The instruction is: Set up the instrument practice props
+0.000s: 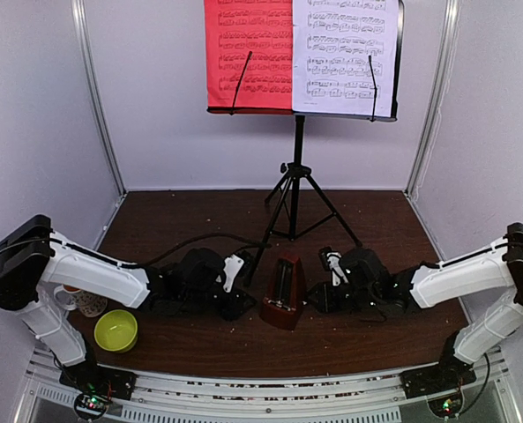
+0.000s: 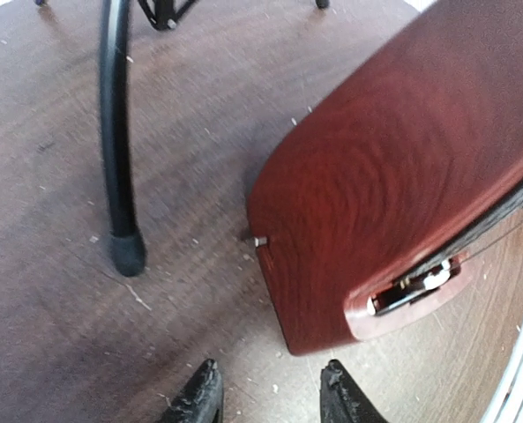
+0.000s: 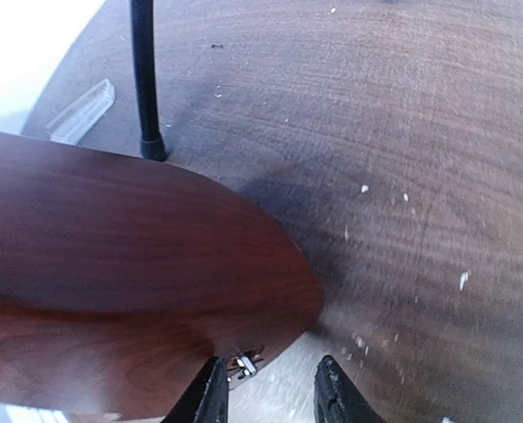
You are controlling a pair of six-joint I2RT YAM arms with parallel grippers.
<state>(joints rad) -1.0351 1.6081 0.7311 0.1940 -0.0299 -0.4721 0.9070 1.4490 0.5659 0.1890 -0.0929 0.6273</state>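
The black tripod music stand (image 1: 298, 167) stands at the back centre, with a red sheet (image 1: 248, 53) on the left of its desk and a white sheet (image 1: 345, 53) on the right. The dark-wood metronome (image 1: 283, 293) stands on the table in front of it, between my two grippers. My left gripper (image 1: 240, 302) is open and empty, its fingertips (image 2: 204, 397) just short of the metronome's (image 2: 393, 194) corner. My right gripper (image 1: 319, 298) is open. Its left finger (image 3: 210, 395) is beside a small metal key on the metronome's (image 3: 129, 291) side, gripping nothing.
A yellow-green bowl (image 1: 116, 330) and a patterned mug (image 1: 80, 301) sit at the near left under my left arm. Tripod feet (image 2: 127, 251) (image 3: 152, 148) rest close to the metronome. A clear plastic piece (image 3: 80, 110) lies by the table's edge. White walls enclose the table.
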